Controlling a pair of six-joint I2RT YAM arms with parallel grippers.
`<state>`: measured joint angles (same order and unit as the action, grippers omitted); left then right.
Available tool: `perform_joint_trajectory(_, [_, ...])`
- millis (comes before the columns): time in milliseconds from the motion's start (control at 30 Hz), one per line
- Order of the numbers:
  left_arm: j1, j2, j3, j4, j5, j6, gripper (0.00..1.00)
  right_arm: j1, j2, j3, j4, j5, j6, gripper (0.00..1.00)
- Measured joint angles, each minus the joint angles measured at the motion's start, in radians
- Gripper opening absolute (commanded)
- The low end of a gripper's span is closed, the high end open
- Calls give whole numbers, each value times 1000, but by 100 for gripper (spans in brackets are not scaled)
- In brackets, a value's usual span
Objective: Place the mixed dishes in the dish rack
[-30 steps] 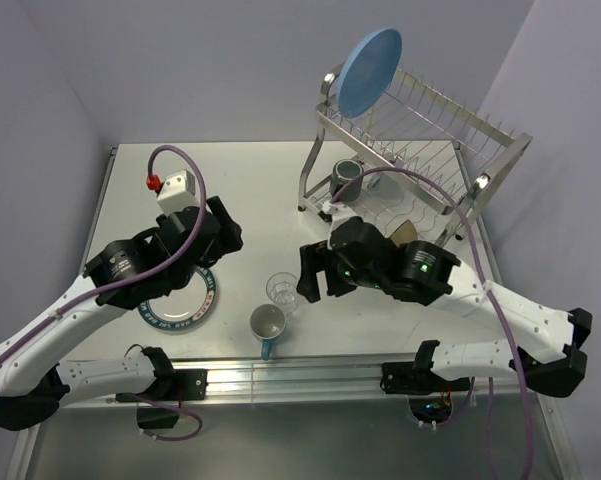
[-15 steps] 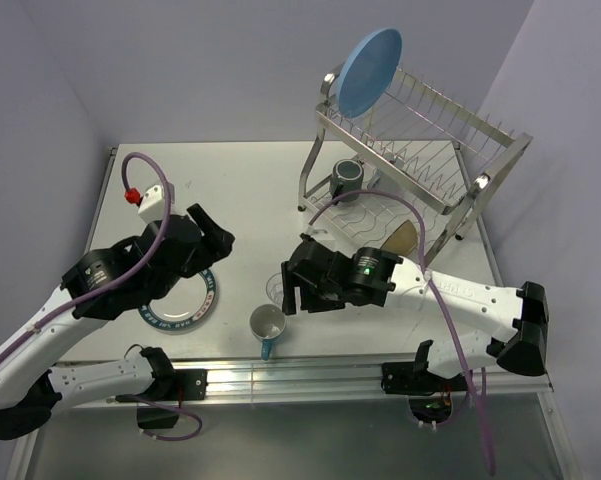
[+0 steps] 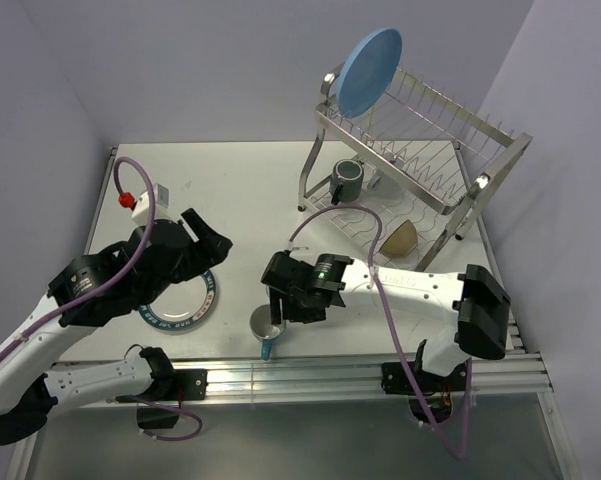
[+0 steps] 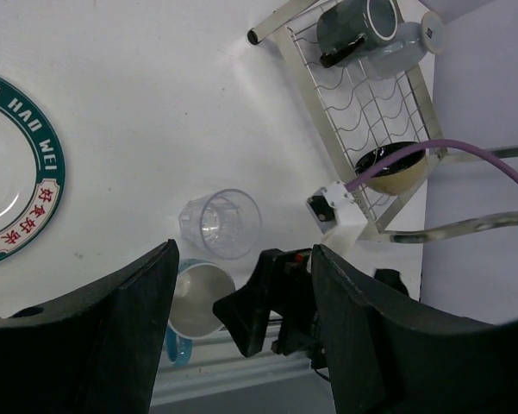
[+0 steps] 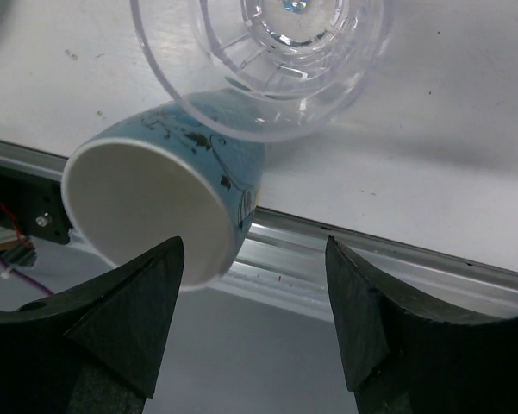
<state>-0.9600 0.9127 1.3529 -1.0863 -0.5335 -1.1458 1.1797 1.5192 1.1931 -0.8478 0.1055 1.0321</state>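
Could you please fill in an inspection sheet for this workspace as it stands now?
Surface: white table; no spills seen.
Job's things: light-blue plate upright on the dish rack top tier; dark mug and black bowl in its lower tier; lettered plate, clear glass and white-and-blue mug on the table.
Clutter: nothing seen.
Grippers: left gripper above the table, jaws open, empty; right gripper over mug and glass, jaws open, gripping neither.
Cables: purple cable from the right arm arches over the rack's lower tier; another on the left arm.
Surroundings: lilac walls; metal rail at the near edge.

R gripper [image 3: 283, 318] now over white-and-blue mug [image 3: 264, 326]
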Motion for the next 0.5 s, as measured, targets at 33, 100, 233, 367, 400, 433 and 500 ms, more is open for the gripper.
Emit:
perform_joint_trajectory(33, [0,-5,1,-3,2,0,69,1,18,2,3,-1,2,73])
perform_joint_trajectory(100, [0,-20,3,-13,6,0,69,2,48,4,13,-3,6,70])
perform_joint_trajectory(233, [0,-57,4,-30,6,-1,71,6,96,12,28,-4,9,61])
perform_joint_trajectory(367, [0,-81,5,-45,6,-3,71,23,166,43,42,-8,5,58])
perform_joint_trajectory(400, [0,-82,5,-47,6,-4,71,30,184,53,46,-10,0,56])
perform_joint_trajectory(433, [0,-82,5,-49,6,-4,71,36,194,59,50,-10,-3,47])
perform_joint_trajectory(500, [0,-80,5,-48,6,-5,71,50,209,71,47,-8,-9,36])
